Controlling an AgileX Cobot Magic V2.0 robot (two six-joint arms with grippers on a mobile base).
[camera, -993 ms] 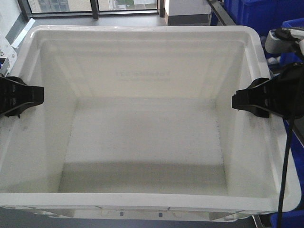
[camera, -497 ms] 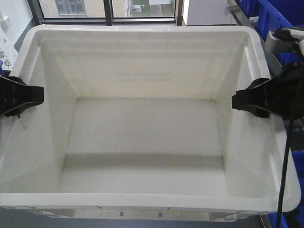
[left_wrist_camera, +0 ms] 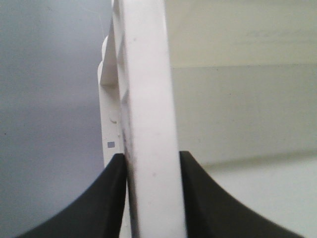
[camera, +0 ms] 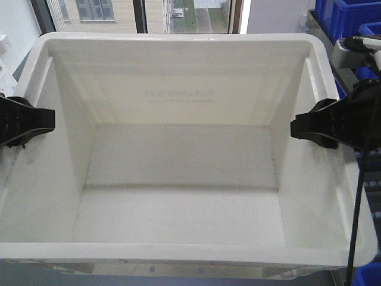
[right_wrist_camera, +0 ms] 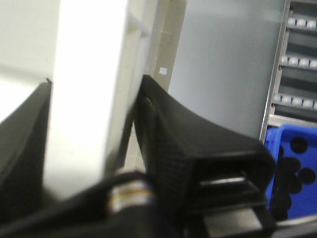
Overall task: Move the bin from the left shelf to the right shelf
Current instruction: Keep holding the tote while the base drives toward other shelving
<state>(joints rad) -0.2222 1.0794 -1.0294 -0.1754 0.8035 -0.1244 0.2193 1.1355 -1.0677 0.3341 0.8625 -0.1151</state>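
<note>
The large white tote (camera: 178,179), empty, fills the front view, with a window (camera: 190,12) beyond its far wall and dark blue bins (camera: 348,18) stacked at upper right. The pictures do not show whether anything supports it from below. The left gripper (camera: 36,121) is clamped over the tote's left side wall and the right gripper (camera: 315,128) over its right side wall, each about midway along the wall's length. In the left wrist view the black fingers (left_wrist_camera: 111,198) pinch the rim (left_wrist_camera: 148,99) from both sides, one inside and one outside, and the right wrist view shows the same closed hold on the opposite rim (right_wrist_camera: 89,99). The main danger appears to be the grip itself. Two narrow pinches on smooth plastic walls could slip, or the walls could flex, if the arms drift out of step, letting the tote tilt or drop. A black cable (camera: 357,208) hanging just beside the right wall could snag the rim. The blue bins and the metal racking (right_wrist_camera: 297,74) near that side leave little room for a wide swing toward the right shelf.
</note>
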